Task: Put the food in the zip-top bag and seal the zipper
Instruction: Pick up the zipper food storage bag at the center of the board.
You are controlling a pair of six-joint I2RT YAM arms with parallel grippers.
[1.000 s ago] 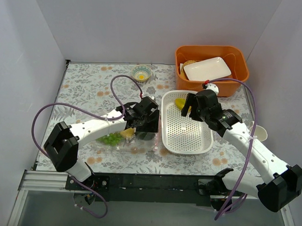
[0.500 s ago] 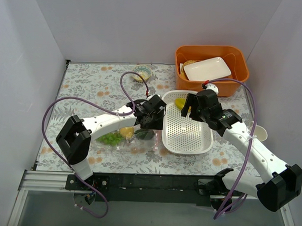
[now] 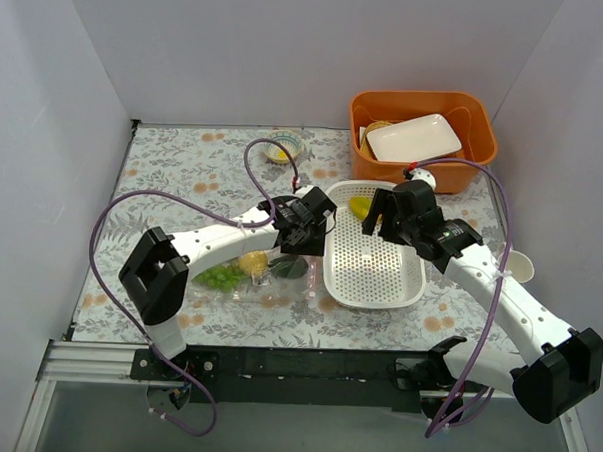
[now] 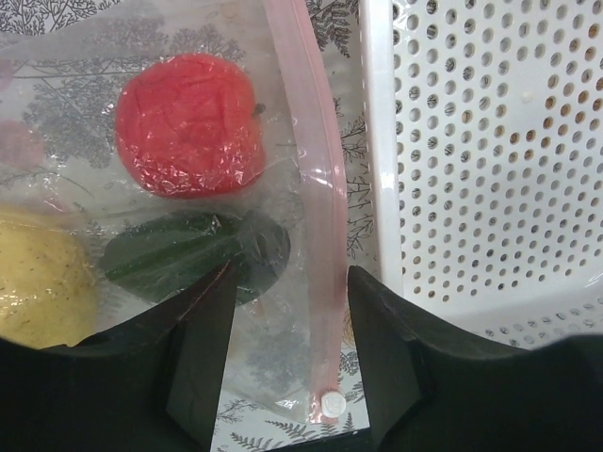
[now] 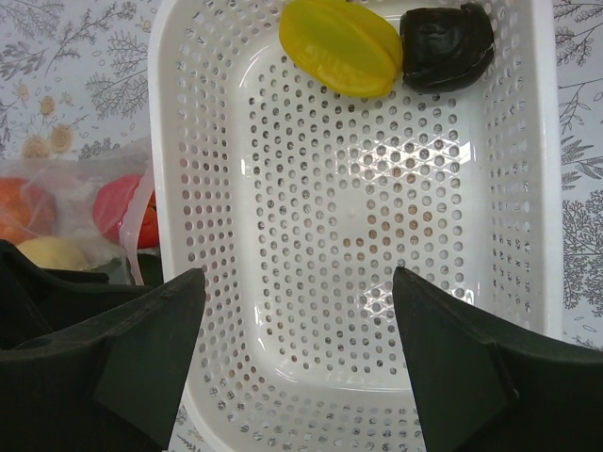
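Observation:
The zip-top bag (image 4: 141, 188) lies flat left of the white basket (image 4: 490, 141). Through it I see a red fruit (image 4: 187, 124), a dark green avocado (image 4: 179, 259) and a yellow fruit (image 4: 38, 282). Green grapes (image 3: 217, 276) lie at its left end. The pink zipper (image 4: 316, 188) runs along the edge by the basket, with a white slider (image 4: 330, 403) at the near end. My left gripper (image 4: 290, 348) is open, its jaws either side of the zipper strip. My right gripper (image 5: 301, 358) is open and empty over the basket (image 5: 358, 235), which holds a yellow fruit (image 5: 341, 47) and a dark lump (image 5: 446, 45).
An orange bin (image 3: 474, 164) with a white plate (image 3: 413, 137) stands at the back right, just behind the basket (image 3: 373, 297). A small bowl (image 3: 280, 148) sits at the back. A white cup (image 3: 520, 264) stands right of the right arm.
My left gripper has moved only a little, over the bag's mouth beside the basket. The right arm has hardly moved.

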